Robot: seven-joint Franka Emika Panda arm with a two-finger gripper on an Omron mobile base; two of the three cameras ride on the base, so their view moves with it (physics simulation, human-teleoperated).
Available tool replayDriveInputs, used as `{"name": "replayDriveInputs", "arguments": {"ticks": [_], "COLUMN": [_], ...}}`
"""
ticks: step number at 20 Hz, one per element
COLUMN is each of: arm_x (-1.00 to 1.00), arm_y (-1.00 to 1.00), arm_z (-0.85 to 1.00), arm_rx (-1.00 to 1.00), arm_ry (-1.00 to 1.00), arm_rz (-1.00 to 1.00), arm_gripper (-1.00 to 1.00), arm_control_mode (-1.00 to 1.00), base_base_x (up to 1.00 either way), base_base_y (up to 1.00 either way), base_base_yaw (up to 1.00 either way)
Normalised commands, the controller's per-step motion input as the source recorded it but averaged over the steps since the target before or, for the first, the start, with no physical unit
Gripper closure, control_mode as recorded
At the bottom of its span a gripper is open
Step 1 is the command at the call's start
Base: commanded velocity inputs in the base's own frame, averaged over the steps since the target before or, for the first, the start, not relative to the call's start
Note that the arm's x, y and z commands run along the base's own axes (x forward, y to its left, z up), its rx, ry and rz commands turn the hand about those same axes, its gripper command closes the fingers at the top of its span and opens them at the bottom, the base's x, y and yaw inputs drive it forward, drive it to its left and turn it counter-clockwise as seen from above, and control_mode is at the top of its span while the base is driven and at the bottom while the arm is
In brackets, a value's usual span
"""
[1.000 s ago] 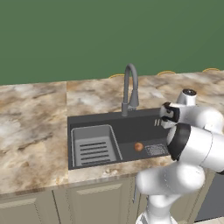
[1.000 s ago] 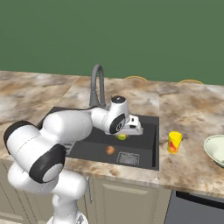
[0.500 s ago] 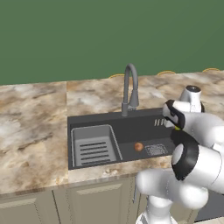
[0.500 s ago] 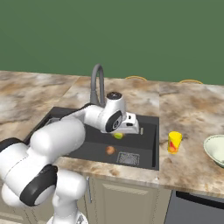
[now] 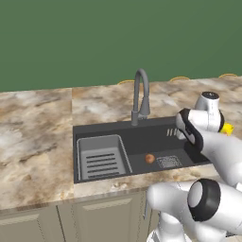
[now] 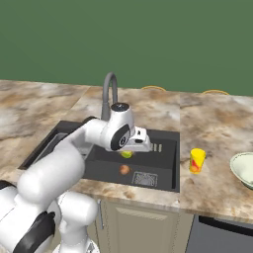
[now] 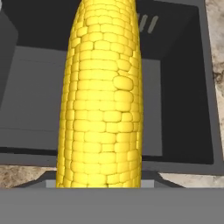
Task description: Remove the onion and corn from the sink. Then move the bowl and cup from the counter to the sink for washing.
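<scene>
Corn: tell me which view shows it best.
The hand view: the corn runs up its middle, kernels sharp, above the sink. The right base view shows a small yellow-green bit under the gripper. In the left base view a small yellow bit shows by the gripper.

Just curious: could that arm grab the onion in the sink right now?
Probably not yet: the gripper already holds the corn, lifted above the sink. The onion lies uncovered just below it.

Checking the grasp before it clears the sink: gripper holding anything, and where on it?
The gripper holds the corn, lifted over the sink. The hold is at the cob's near end; the exact contact is hidden.
</scene>
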Motion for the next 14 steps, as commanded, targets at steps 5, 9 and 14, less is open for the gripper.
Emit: {"name": "replayDriveInputs", "arguments": {"ticks": [5, 9, 14], "arm_x": [-0.34, -0.31, -0.28], "arm_y": [0.26, 0.27, 0.31], "arm_z": [0.18, 0.17, 0.13], "arm_rx": [0.0, 0.0, 0.0], "arm_ry": [0.0, 0.0, 0.0], "arm_rz": [0.0, 0.0, 0.0], "arm_gripper": [1.0, 1.0, 1.0], "arm_control_mode": [-1.0, -1.0, -1.0], "base_base_x": [0.0, 0.0, 0.0], "base_base_y": [0.0, 0.0, 0.0], "base_base_yaw": [0.0, 0.0, 0.0]}}
